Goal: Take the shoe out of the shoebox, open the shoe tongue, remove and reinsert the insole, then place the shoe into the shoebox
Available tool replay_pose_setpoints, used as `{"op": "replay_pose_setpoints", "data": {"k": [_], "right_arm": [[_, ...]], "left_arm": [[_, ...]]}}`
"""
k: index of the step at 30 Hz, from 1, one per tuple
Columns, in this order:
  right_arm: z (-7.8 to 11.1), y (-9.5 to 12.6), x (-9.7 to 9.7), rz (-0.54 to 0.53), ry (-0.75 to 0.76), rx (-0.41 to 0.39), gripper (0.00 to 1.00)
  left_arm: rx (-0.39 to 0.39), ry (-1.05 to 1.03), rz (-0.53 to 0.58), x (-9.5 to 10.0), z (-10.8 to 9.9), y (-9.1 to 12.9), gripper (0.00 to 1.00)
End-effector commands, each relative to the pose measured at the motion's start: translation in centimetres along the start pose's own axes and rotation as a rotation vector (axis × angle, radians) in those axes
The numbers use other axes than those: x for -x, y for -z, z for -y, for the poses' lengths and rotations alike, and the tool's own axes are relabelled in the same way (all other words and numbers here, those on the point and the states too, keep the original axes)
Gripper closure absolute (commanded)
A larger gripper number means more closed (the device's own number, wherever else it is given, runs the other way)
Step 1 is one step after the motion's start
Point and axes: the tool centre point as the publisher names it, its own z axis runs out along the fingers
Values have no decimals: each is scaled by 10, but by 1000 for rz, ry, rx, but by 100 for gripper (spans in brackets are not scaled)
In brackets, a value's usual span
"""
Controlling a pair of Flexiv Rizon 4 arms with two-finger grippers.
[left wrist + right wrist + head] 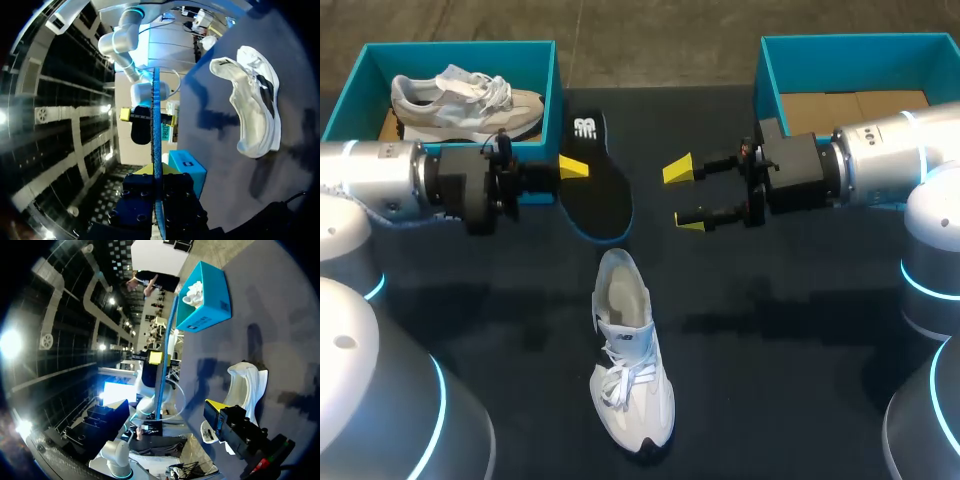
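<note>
White lace-up sneaker (625, 350) lies out on the dark table (800, 330), mouth gaping, insole out; left pincer (572, 168) pinches the black blue-edged insole (595, 200) aloft, right pincer (683, 196) spread and empty. Reinserting and boxing look still to come

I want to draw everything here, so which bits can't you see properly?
- Head view: the left gripper shows one yellow tip; the insole hides the other.
- Left wrist view: the insole is edge-on, only a thin blue line.
- Head view: the right shoebox runs off the edge, and the right arm covers part.
- Head view: the toe end inside the shoe is covered by its own upper.
</note>
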Motion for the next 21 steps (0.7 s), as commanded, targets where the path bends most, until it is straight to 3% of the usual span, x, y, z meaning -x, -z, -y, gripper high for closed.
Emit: {"op": "replay_pose_setpoints", "data": {"k": [1, 10, 14, 21], "right_arm": [[0, -3, 1, -1, 0, 2, 0], [0, -3, 1, -1, 0, 2, 0], [0, -3, 1, -1, 0, 2, 0], [0, -3, 1, -1, 0, 2, 0]], "left_arm": [[-54, -42, -26, 7, -13, 5, 100], [-97, -104, -56, 6, -18, 1, 100], [-52, -129, -74, 0, -19, -3, 100], [-52, -129, -74, 0, -19, -3, 100]]}}
